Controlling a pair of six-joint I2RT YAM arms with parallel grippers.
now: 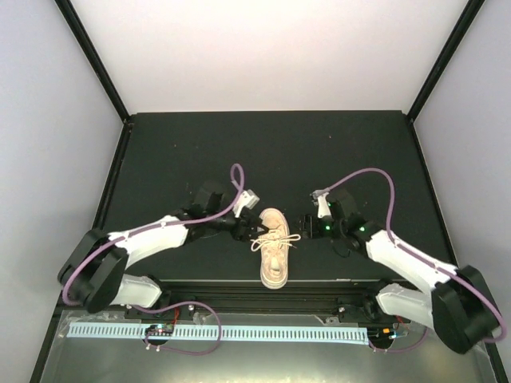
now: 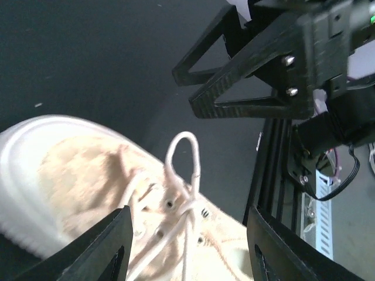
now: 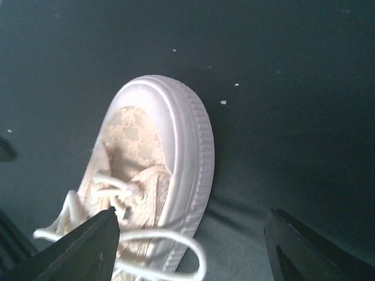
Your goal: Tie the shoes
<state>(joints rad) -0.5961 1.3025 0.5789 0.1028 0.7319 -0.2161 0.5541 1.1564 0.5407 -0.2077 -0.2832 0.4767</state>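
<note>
The beige-pink sneaker [image 1: 274, 249] lies on the black mat, toe pointing away, heel at the near edge. Its off-white laces [image 1: 275, 238] spread out to both sides in loops. My left gripper [image 1: 246, 231] is open just left of the laces; in the left wrist view its open gripper [image 2: 187, 246] straddles the eyelets, with a lace loop [image 2: 183, 158] standing up ahead. My right gripper [image 1: 307, 224] is open just right of the shoe; in the right wrist view the gripper [image 3: 193, 249] frames the shoe's toe side [image 3: 170, 140] and a lace loop [image 3: 176, 243]. Neither holds anything.
The black mat [image 1: 263, 152] fills the table between white walls and black frame posts [image 1: 92, 60]. A black rail [image 1: 263, 287] runs along the near edge right behind the heel. The right gripper's fingers [image 2: 258, 70] show close ahead in the left wrist view.
</note>
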